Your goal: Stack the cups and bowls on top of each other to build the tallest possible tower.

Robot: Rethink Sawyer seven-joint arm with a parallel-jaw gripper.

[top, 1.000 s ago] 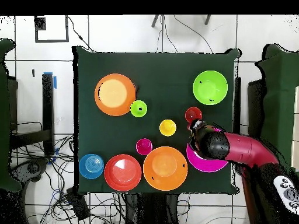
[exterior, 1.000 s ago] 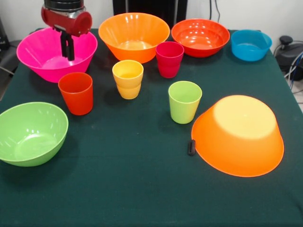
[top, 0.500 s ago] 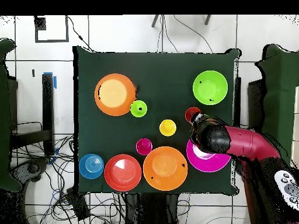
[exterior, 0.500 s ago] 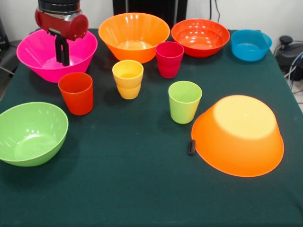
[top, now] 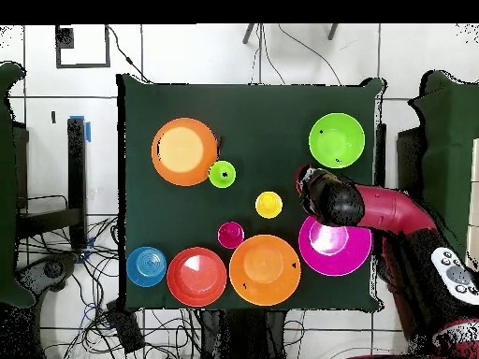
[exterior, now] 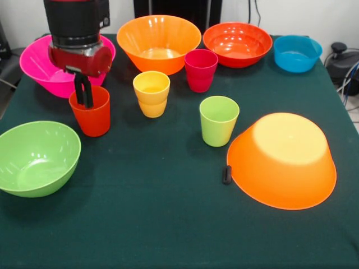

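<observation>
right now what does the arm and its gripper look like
The arm ends in a black cylinder with a glossy red, silver-trimmed wrist housing. The gripper has thin black fingers. From overhead, the arm is a rounded crimson sleeve with a black head.

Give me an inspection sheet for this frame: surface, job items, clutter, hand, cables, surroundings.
Surface: dark green cloth table.
Bowls: pink bowl, upright orange bowl, red-orange bowl, blue bowl and green bowl stand upright and apart; second orange bowl is upside down.
Cups: orange-red cup, yellow cup, crimson cup, lime cup, all upright; nothing stacked.
Clutter: small black object at the inverted bowl's rim.
Hand: hand at the orange-red cup's rim, fingers close together; grip not clear.
Cables: loose wires on the floor beside the table.
Surroundings: tiled floor; no person seen.
</observation>
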